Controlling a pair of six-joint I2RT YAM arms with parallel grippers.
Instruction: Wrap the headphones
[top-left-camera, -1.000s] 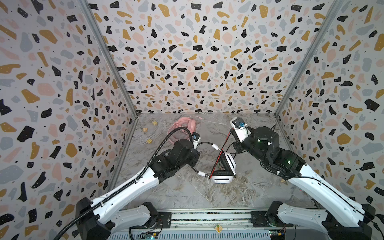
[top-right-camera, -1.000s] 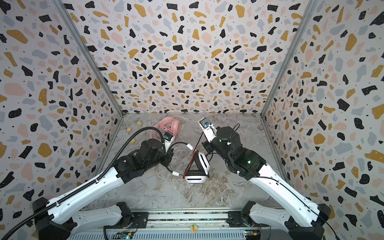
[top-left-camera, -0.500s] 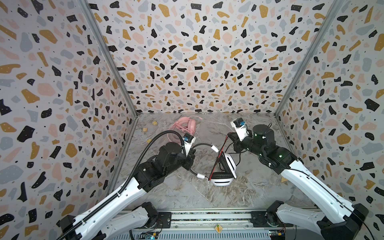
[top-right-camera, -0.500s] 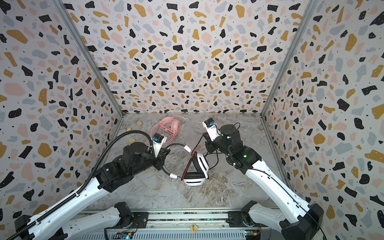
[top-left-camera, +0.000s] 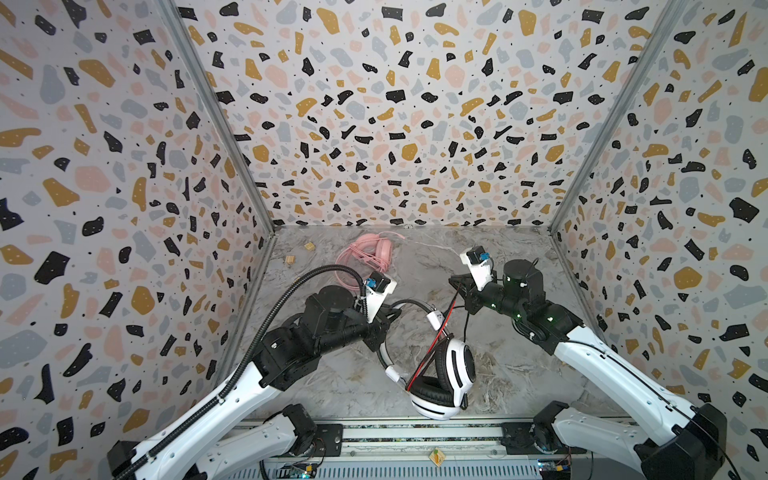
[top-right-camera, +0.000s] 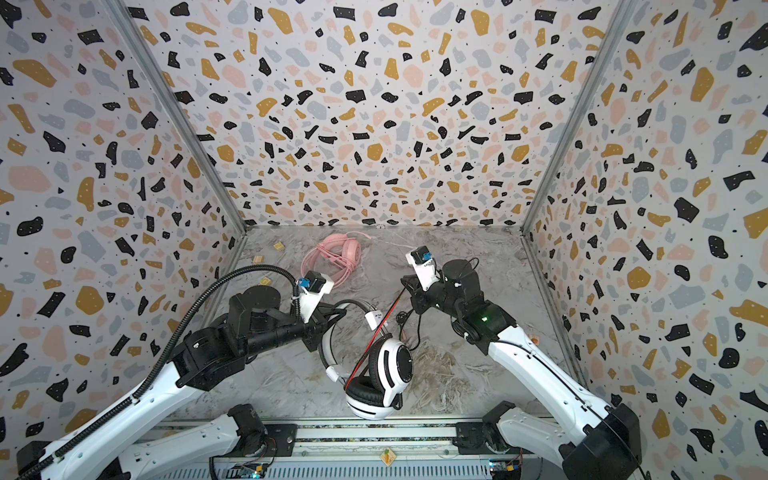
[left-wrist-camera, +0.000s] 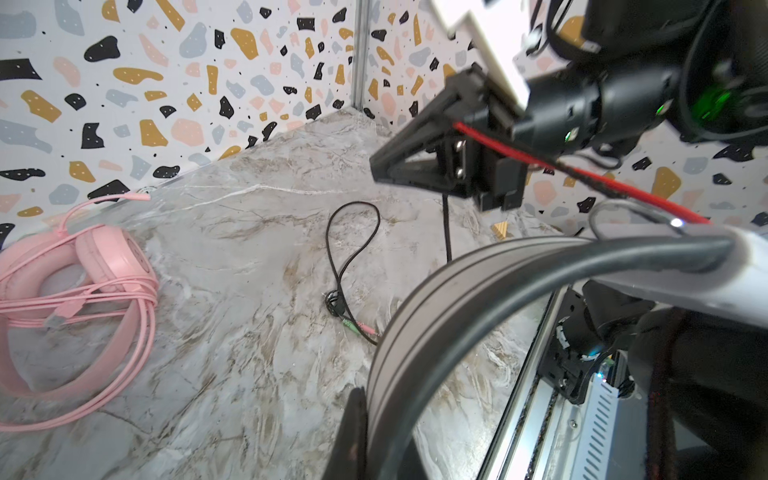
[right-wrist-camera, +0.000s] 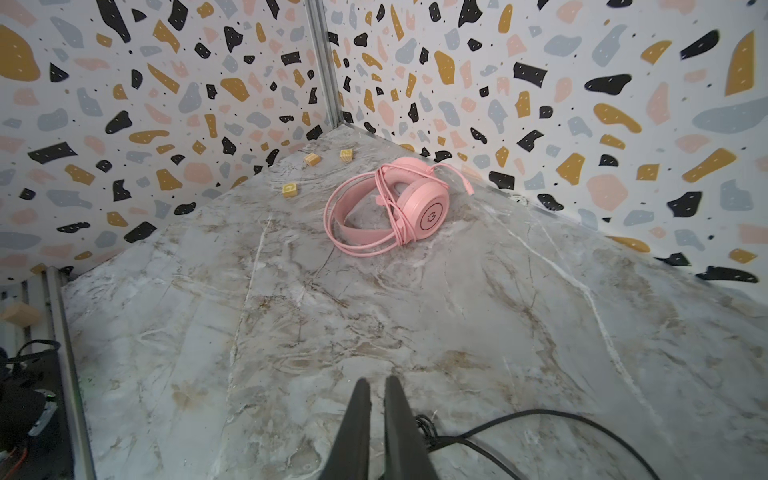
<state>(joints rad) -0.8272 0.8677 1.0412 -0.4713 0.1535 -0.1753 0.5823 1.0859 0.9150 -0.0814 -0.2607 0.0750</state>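
The white-and-black headphones (top-left-camera: 453, 370) (top-right-camera: 390, 365) hang above the table near the front edge. My left gripper (top-left-camera: 390, 318) (top-right-camera: 336, 311) (left-wrist-camera: 376, 415) is shut on their black headband (left-wrist-camera: 436, 299). Their red-and-black cord (top-left-camera: 436, 336) (left-wrist-camera: 582, 172) runs taut up to my right gripper (top-left-camera: 455, 282) (top-right-camera: 405, 282) (right-wrist-camera: 377, 382), whose jaws show only a narrow slit at the tips. The cord's loose end (left-wrist-camera: 345, 270) (right-wrist-camera: 540, 419) lies on the table under it. The pink headphones (top-left-camera: 368, 257) (top-right-camera: 334, 257) (right-wrist-camera: 399, 208) lie at the back, their cord wound round them.
Small wooden blocks (top-left-camera: 289, 259) (top-left-camera: 308, 246) (right-wrist-camera: 289, 190) lie by the left wall, and another (top-right-camera: 534, 340) by the right wall. Patterned walls close three sides. A metal rail (top-left-camera: 415, 432) runs along the front of the marble table (right-wrist-camera: 374, 311).
My left wrist has risen a little toward the front with the headband. My right arm's elbow has drawn back to the right while its gripper has come down. The white-and-black headphones moved up and toward the front.
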